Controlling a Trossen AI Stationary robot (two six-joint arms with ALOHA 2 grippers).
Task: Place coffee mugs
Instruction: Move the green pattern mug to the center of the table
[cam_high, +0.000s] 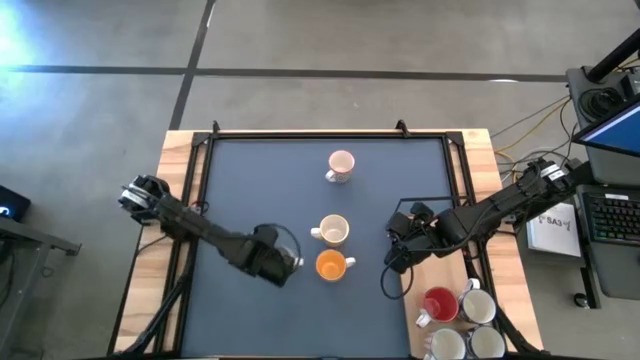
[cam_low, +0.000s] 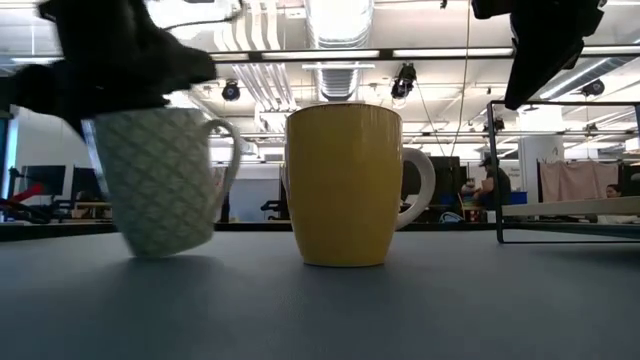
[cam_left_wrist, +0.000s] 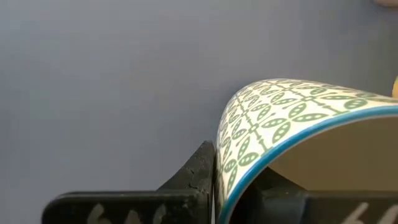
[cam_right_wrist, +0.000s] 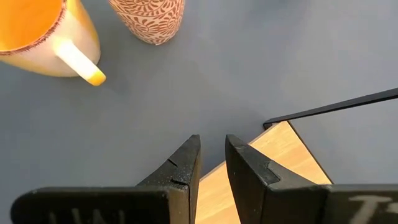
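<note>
My left gripper (cam_high: 277, 262) is shut on a white mug with a green leaf pattern and a blue rim (cam_left_wrist: 280, 118); the low view shows this mug (cam_low: 160, 185) tilted under the gripper. Beside it stands an orange mug (cam_high: 331, 265), yellow outside (cam_low: 343, 185). A cream mug (cam_high: 334, 231) and a pale pink mug (cam_high: 341, 165) stand farther back on the mat. My right gripper (cam_right_wrist: 212, 155) hovers slightly open and empty over the mat's right edge, near the orange mug (cam_right_wrist: 43, 37) and a red-patterned mug (cam_right_wrist: 149, 22). My left gripper pinches the green-patterned mug's wall at the rim (cam_left_wrist: 239, 168), one finger (cam_left_wrist: 199, 171) outside and the other inside. It comes from above, pointing down. The mug sits tilted, its base (cam_low: 165, 250) at or just above the mat; which, I cannot tell.
A red mug (cam_high: 440, 303) and three white mugs (cam_high: 478, 305) stand on the wooden strip at the table's near right. A thin black frame (cam_high: 330, 136) borders the dark mat. Bare mat lies to the left and far side of the mugs.
</note>
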